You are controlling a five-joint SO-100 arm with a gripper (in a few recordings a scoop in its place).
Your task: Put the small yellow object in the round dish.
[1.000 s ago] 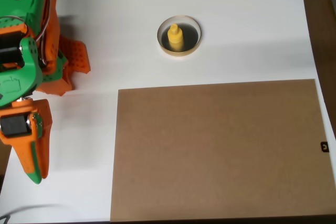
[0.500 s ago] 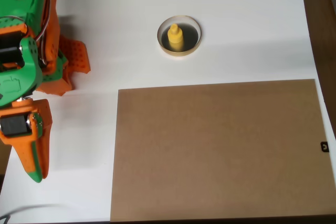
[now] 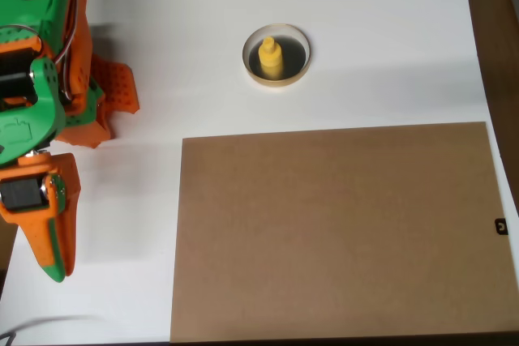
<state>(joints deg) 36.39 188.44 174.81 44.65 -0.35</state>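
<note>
Stillness is the news here: across the last second nothing in the overhead view has shifted, neither arm nor objects. The small yellow object (image 3: 271, 57) stands upright inside the round dish (image 3: 276, 79), knob up, its base on the dark floor and a little toward nine o'clock of the dish's centre, with the cream rim showing all the way round it. The dish sits on the white table (image 3: 373, 46) toward twelve o'clock in the picture, just beyond the far edge of the brown board (image 3: 336, 228) that fills the area from centre to four o'clock. The green and orange arm is folded at nine o'clock, well apart from the dish, and its gripper (image 3: 109, 107) lies beside the arm's body holding nothing; the orange fingers are closed. With the piece settled in the dish and the arm parked and unmoving, the placement looks done and the task appears complete; I judge no further move is called for.
</note>
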